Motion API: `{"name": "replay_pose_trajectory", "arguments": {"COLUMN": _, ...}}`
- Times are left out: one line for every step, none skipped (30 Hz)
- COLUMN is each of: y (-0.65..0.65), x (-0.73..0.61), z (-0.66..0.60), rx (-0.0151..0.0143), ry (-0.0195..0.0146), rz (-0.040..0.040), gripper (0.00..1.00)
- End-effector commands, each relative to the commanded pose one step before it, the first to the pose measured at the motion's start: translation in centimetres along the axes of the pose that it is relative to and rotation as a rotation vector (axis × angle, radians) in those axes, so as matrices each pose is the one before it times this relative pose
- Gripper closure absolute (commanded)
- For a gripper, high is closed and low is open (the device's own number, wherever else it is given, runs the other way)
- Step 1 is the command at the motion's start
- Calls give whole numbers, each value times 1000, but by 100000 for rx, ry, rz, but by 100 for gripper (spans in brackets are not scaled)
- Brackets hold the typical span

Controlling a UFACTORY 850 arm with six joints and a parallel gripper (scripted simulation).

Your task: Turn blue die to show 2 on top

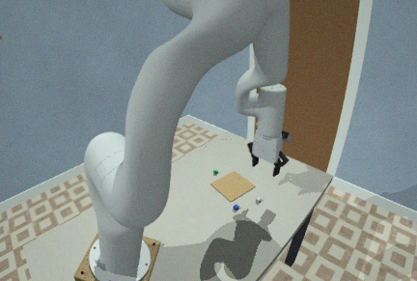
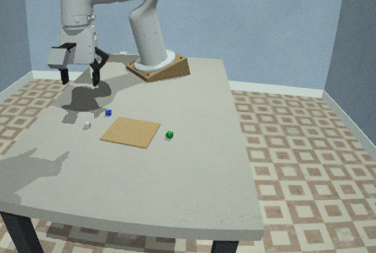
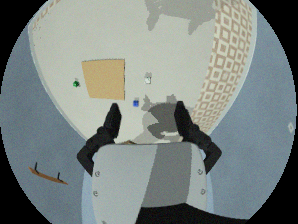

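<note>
I was in the approach step: gripper hung high, jaws fully open and empty. The blue die sat on the tabletop, just off the mat's far-left corner. Next I needed to descend over it.

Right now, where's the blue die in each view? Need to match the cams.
Top: blue die right of centre, low, just off the near corner of the tan mat.
Exterior: blue die left of centre, beyond the mat's far left corner.
Wrist: blue die at centre, between the open gripper's fingertips, right of the mat.
Shared landmark: the mat.
</note>
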State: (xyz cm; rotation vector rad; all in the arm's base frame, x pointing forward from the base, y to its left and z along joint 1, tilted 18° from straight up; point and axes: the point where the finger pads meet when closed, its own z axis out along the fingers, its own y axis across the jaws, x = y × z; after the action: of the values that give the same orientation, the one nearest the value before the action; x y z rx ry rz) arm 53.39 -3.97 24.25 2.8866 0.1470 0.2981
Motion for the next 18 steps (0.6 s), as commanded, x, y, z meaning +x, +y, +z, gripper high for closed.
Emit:
{"name": "replay_pose_trajectory", "arguments": {"y": 12, "x": 76, "z": 456, "rx": -125, "ry": -60, "rz": 52, "gripper": 0}}
{"name": "replay_pose_trajectory", "arguments": {"y": -1, "x": -3, "z": 486, "rx": 0, "ry": 0, "rz": 0, "gripper": 0}}
{"name": "replay_pose_trajectory", "arguments": {"y": -1, "x": -3, "z": 626, "rx": -1, "ry": 0, "rz": 0, "gripper": 0}}
{"name": "replay_pose_trajectory", "arguments": {"y": -2, "x": -4, "z": 746, "rx": 1, "ry": 0, "rz": 0, "gripper": 0}}
{"name": "replay_pose_trajectory", "arguments": {"y": -2, "x": -4, "z": 831, "rx": -2, "ry": 0, "rz": 0, "gripper": 0}}
{"name": "replay_pose_trajectory", "arguments": {"y": -2, "x": -5, "z": 886, "rx": 0, "ry": 0, "rz": 0, "gripper": 0}}
{"name": "replay_pose_trajectory", "arguments": {"y": -2, "x": -5, "z": 909, "rx": 1, "ry": 0, "rz": 0, "gripper": 0}}
{"name": "replay_pose_trajectory", "arguments": {"y": -2, "x": -5, "z": 902, "rx": 1, "ry": 0, "rz": 0, "gripper": 0}}
{"name": "replay_pose_trajectory", "arguments": {"y": -2, "x": -4, "z": 868, "rx": -2, "ry": 0, "rz": 0, "gripper": 0}}
{"name": "replay_pose_trajectory", "arguments": {"y": -2, "x": -4, "z": 820, "rx": 0, "ry": 0, "rz": 0, "gripper": 0}}
{"name": "replay_pose_trajectory", "arguments": {"y": -2, "x": -4, "z": 756, "rx": 1, "ry": 0, "rz": 0, "gripper": 0}}
{"name": "replay_pose_trajectory", "arguments": {"y": -1, "x": -3, "z": 679, "rx": -1, "ry": 0, "rz": 0, "gripper": 0}}
{"name": "replay_pose_trajectory", "arguments": {"y": -1, "x": -3, "z": 595, "rx": -1, "ry": 0, "rz": 0, "gripper": 0}}
{"name": "replay_pose_trajectory", "arguments": {"y": -1, "x": -3, "z": 507, "rx": 0, "ry": 0, "rz": 0, "gripper": 0}}
{"name": "replay_pose_trajectory", "arguments": {"y": 0, "x": 0, "z": 0, "rx": 0, "ry": 0, "rz": 0, "gripper": 0}}
{"name": "replay_pose_trajectory", "arguments": {"y": 0, "x": 0, "z": 0, "rx": 0, "ry": 0, "rz": 0, "gripper": 0}}
{"name": "replay_pose_trajectory", "arguments": {"y": -1, "x": -2, "z": 417, "rx": 1, "ry": 0, "rz": 0, "gripper": 0}}
{"name": "replay_pose_trajectory", "arguments": {"y": -1, "x": -2, "z": 327, "rx": 2, "ry": 0, "rz": 0, "gripper": 0}}
